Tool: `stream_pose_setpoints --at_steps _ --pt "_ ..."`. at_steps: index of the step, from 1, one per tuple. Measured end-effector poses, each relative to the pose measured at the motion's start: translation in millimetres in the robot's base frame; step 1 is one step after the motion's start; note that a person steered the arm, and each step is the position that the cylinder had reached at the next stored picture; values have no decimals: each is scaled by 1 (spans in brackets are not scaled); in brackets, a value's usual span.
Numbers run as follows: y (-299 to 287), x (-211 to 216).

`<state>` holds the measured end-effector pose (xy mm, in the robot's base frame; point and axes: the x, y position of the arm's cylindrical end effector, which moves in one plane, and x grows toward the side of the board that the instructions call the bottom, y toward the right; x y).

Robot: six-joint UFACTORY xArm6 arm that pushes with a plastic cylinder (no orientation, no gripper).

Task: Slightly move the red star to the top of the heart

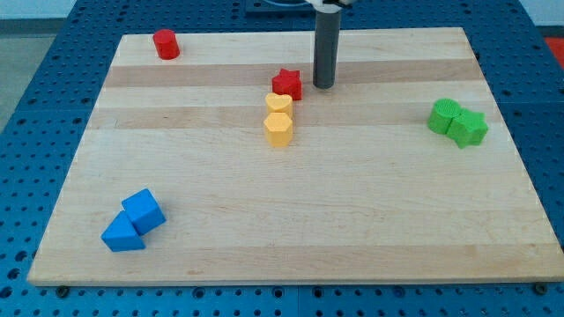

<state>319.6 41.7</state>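
Plainly, going from the view's left: two blue blocks [132, 223] sit touching near the board's bottom-left corner, a red cylinder [166, 43] stands near the top-left, and toward the middle a yellow heart [278, 104] sits touching a yellow hexagonal block [278, 129] just below it. The red star [286, 84] is touching the heart's upper right edge, so it already lies roughly at the heart's top, a little to the right of it. My tip [323, 85] rests on the wooden board [370, 211] just beside the star's right side, apart from it; there is no pincer on this rod, so nothing is spread or pinching. I judge the star light, rigid and apt to slide or spin easily on smooth wood, so a gentle push against its right flank, near its middle, should suit. Far right, two green blocks [457, 121] sit touching. No containers show anywhere
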Motion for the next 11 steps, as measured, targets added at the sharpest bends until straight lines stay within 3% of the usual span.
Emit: stream_pose_setpoints --at_steps 11 --pt "-33 -7"
